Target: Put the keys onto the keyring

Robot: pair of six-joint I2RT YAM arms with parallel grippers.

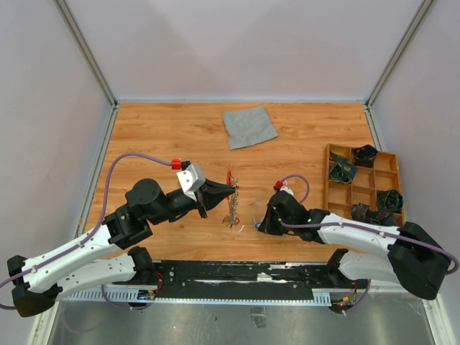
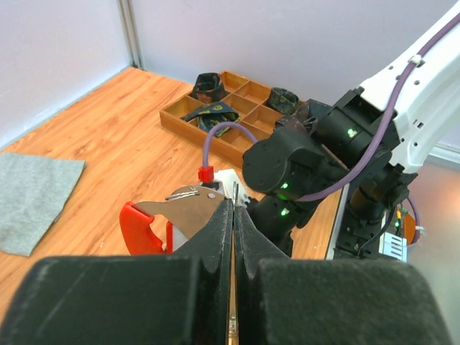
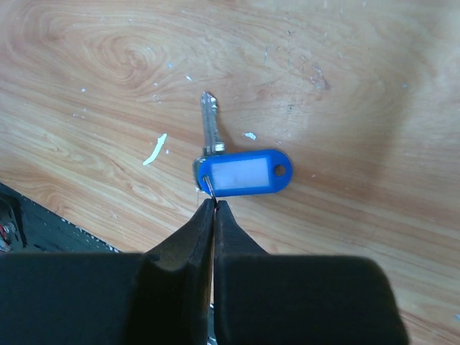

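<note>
My left gripper (image 1: 231, 190) is shut on the keyring (image 1: 229, 180) and holds it above the table, with its thin chain (image 1: 231, 212) hanging down. In the left wrist view the keyring's red loop (image 2: 140, 228) and its silvery metal plate (image 2: 188, 212) stick out to the left of the closed fingertips (image 2: 224, 215). A key with a blue plastic head (image 3: 244, 174) and a silvery blade (image 3: 210, 122) lies flat on the wood. My right gripper (image 3: 215, 205) is shut on the small wire loop at the blue head's left end. In the top view the right gripper (image 1: 260, 226) is low at the table, just right of the chain.
A grey cloth square (image 1: 249, 126) lies at the back middle. A wooden compartment tray (image 1: 327, 176) with dark bundled items stands at the right, also in the left wrist view (image 2: 188, 123). The table's front rail (image 1: 237, 277) is in front of both grippers.
</note>
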